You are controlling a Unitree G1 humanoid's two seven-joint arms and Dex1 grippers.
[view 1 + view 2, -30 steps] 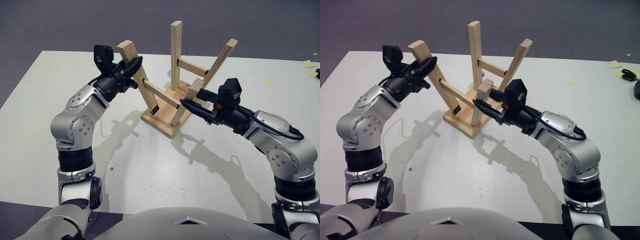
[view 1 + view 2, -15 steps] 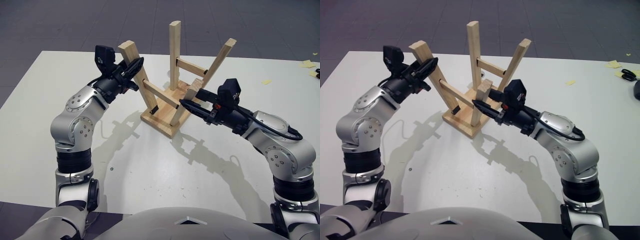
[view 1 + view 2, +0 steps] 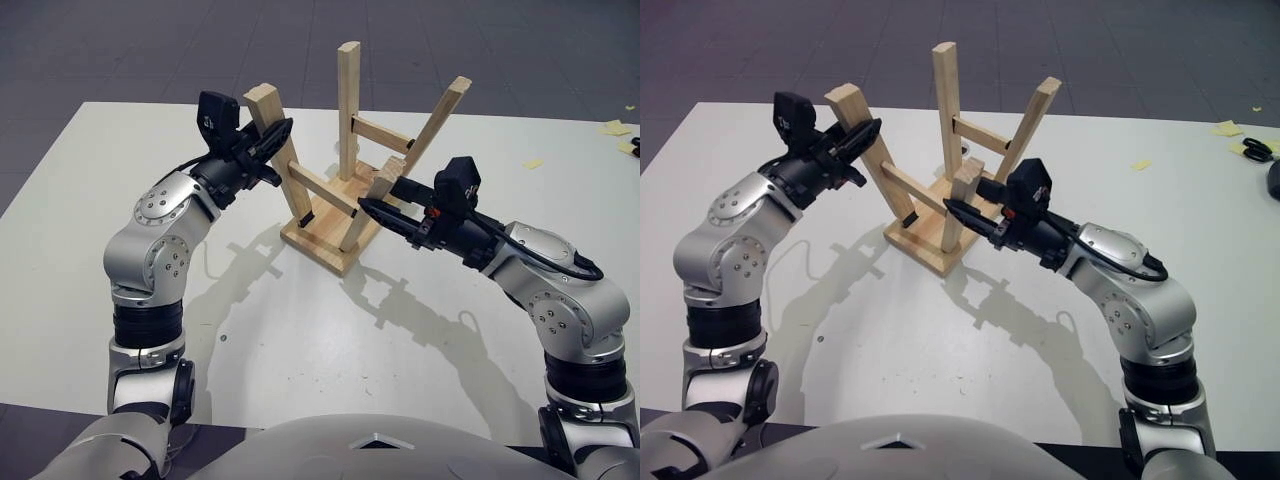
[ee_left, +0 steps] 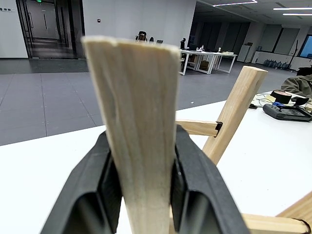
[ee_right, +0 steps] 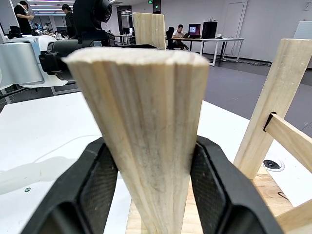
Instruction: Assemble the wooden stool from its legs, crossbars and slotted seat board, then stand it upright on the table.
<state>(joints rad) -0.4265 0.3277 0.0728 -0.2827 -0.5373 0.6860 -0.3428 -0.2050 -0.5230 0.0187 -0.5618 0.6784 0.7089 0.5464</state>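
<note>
The wooden stool (image 3: pixel 345 195) stands upside down mid-table, its seat board (image 3: pixel 325 243) flat on the table, four legs pointing up, joined by crossbars (image 3: pixel 322 188). My left gripper (image 3: pixel 272 150) is shut on the near-left leg (image 3: pixel 280 150) below its top end; the left wrist view has that leg (image 4: pixel 139 141) between the black fingers (image 4: pixel 190 180). My right gripper (image 3: pixel 378 208) is shut on the short near-right leg (image 3: pixel 372 200), which fills the right wrist view (image 5: pixel 146 131) between its pads (image 5: pixel 97 190).
The white table (image 3: pixel 300 340) has free room in front of the stool and on both sides. Yellow paper scraps (image 3: pixel 618 128) lie at the far right edge, with a dark object (image 3: pixel 1272 178) beside them.
My left gripper has shifted slightly right with the leg it holds; the rest of the stool has hardly moved. The right arm holds almost still.
</note>
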